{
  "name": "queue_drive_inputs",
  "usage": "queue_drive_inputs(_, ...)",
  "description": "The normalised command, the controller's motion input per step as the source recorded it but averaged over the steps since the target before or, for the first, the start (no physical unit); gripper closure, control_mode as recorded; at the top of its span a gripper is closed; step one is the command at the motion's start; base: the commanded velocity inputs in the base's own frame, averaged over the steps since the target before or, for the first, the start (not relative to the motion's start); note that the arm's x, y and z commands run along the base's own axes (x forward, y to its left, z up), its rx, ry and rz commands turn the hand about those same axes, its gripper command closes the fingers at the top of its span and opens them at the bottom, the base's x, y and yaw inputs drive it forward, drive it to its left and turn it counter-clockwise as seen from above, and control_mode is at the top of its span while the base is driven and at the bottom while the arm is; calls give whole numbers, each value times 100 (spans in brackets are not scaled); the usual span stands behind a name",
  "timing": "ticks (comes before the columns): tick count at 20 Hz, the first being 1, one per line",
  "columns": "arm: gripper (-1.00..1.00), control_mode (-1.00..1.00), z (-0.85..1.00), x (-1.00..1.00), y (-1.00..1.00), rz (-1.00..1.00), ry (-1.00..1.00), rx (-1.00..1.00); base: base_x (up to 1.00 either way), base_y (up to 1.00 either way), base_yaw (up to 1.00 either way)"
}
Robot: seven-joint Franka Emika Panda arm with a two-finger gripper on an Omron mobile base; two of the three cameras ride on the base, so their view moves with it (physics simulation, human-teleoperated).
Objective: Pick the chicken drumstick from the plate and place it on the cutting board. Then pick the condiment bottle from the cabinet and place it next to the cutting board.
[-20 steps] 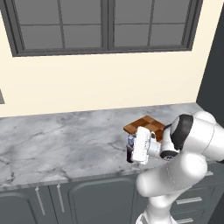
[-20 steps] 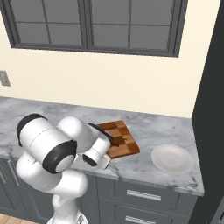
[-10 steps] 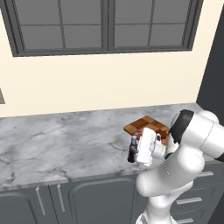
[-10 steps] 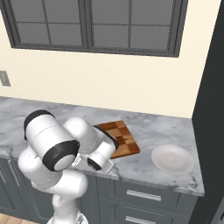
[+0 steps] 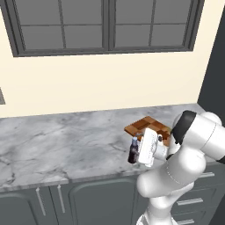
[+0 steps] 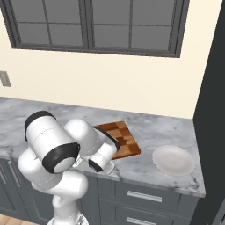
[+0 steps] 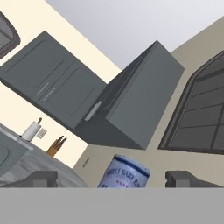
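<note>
Now spread wide: claw (image 7: 112,179), both dark fingertips (image 7: 41,179) well apart at either side of the condiment bottle's bluish cap (image 7: 124,173), neither one touching it in the hand view. Pinching nothing.

Upright on the grey marble desk (image 5: 66,145), just beside the near left corner of the checkered cutting board (image 5: 147,127): condiment bottle (image 5: 132,151), dark body with pale neck, partly hidden behind the white hand in the left base view. Claw (image 5: 137,154) level with the bottle there, pointing left along the desk edge.

From the right base view: cutting board (image 6: 121,138) lying flat behind the arm's elbow, its left part covered by the white arm. Well to its right, apart from it, plain white plate (image 6: 173,159) near the desk's right end, beside the tall dark cabinet (image 6: 213,110). Chicken drumstick not made out on board or plate; too small or hidden to tell.

Seen tilted in the hand view beyond the cap: dark grey wall cabinets (image 7: 57,87), a paper towel roll (image 7: 31,130) and a knife block (image 7: 56,146) far along the desk.
</note>
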Motion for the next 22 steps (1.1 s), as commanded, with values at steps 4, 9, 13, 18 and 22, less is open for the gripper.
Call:
queue_drive_inputs(4, -100, -100, 31, -23, -5, -1, 0, 6, 0, 0, 0)
queue_drive_inputs(9, -100, -100, 84, -18, -11, -4, 0, 3, 0, 0, 0)
queue_drive_inputs(13, -100, -100, 92, -23, -15, -6, 2, 0, 0, 0, 0)
queue_drive_inputs(18, -100, -100, 87, -46, -14, -5, 9, -4, 0, 0, 0)
queue_drive_inputs(22, -100, -100, 80, -56, -8, -5, 15, -18, 0, 0, 0)
